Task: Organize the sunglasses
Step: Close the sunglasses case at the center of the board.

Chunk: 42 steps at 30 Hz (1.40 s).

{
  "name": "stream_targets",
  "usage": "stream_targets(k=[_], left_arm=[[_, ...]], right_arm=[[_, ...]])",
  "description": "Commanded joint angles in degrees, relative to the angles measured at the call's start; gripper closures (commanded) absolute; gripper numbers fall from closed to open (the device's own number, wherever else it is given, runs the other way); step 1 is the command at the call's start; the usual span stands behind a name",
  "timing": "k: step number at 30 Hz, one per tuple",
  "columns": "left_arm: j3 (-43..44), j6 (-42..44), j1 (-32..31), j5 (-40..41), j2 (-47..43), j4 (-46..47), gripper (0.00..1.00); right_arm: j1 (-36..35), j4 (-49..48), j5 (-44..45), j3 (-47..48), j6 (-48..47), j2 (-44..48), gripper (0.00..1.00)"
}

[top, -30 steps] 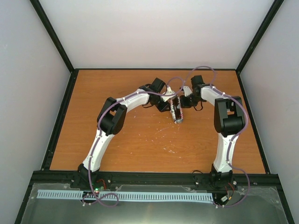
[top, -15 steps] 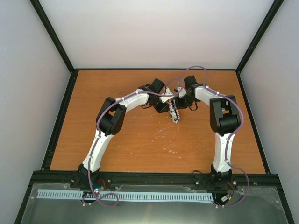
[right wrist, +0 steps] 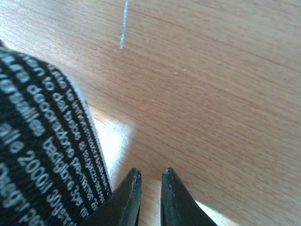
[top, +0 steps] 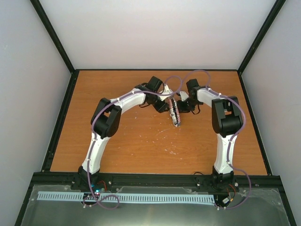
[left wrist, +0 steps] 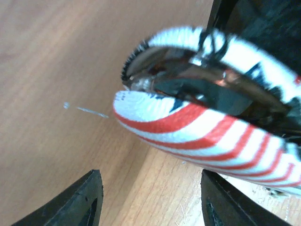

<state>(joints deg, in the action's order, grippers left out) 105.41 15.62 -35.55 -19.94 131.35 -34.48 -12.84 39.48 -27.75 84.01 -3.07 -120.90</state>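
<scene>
The flag-patterned case (top: 176, 113) lies on the table between both arms. In the left wrist view the case (left wrist: 197, 129) gapes open at its end, and the sunglasses (left wrist: 214, 80) sit inside it, with the thin frame and dark lenses partly showing. My left gripper (top: 165, 105) is open and empty just left of the case, its jaws (left wrist: 153, 200) wide apart over bare wood below the case. My right gripper (top: 183, 106) is just right of the case, its jaws (right wrist: 150, 181) nearly together with nothing between them. A black surface with white print (right wrist: 37, 141) lies beside its left finger.
The wooden table (top: 141, 141) has white scuff marks near its middle. Black rails (top: 61, 117) edge the table, with grey walls behind them. A thin white scratch (right wrist: 124, 23) marks the wood ahead of the right gripper.
My right arm has barely moved and is still close to the case. My left wrist has shifted a little back and left. The case has moved slightly left.
</scene>
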Motion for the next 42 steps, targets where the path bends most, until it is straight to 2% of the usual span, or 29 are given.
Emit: stream_targets(k=[1,12,16,21,26,32,42], left_arm=[[-1.1,-0.9,0.9,-2.7,-4.9,7.1,0.42],[-0.8,-1.2,1.6,-2.8,-3.9,7.1,0.43],[-1.6,-1.9,3.0,-2.5,-4.5,7.5,0.43],[-1.9,-3.0,6.4,-1.6,-5.0,8.8,0.44],[2.6,-3.2,10.3,-3.3,-1.9,7.9,0.44],[9.8,-3.6,10.7,-6.1,3.5,5.5,0.45],[6.4,-4.8,10.5,-8.4,2.5,6.4,0.45]], right_arm=[[1.4,3.2,2.2,-0.1,-0.3,1.3,0.84],[3.2,5.0,10.6,7.1,1.1,3.9,0.82],[3.1,3.5,7.3,8.3,1.8,6.8,0.83],[1.4,1.1,1.2,7.9,2.3,9.9,0.88],[-2.1,0.9,-0.7,6.5,3.0,8.9,0.94],[-4.6,-0.5,-0.7,3.1,4.5,7.7,0.92],[-4.7,1.3,4.5,4.6,4.5,3.1,0.92]])
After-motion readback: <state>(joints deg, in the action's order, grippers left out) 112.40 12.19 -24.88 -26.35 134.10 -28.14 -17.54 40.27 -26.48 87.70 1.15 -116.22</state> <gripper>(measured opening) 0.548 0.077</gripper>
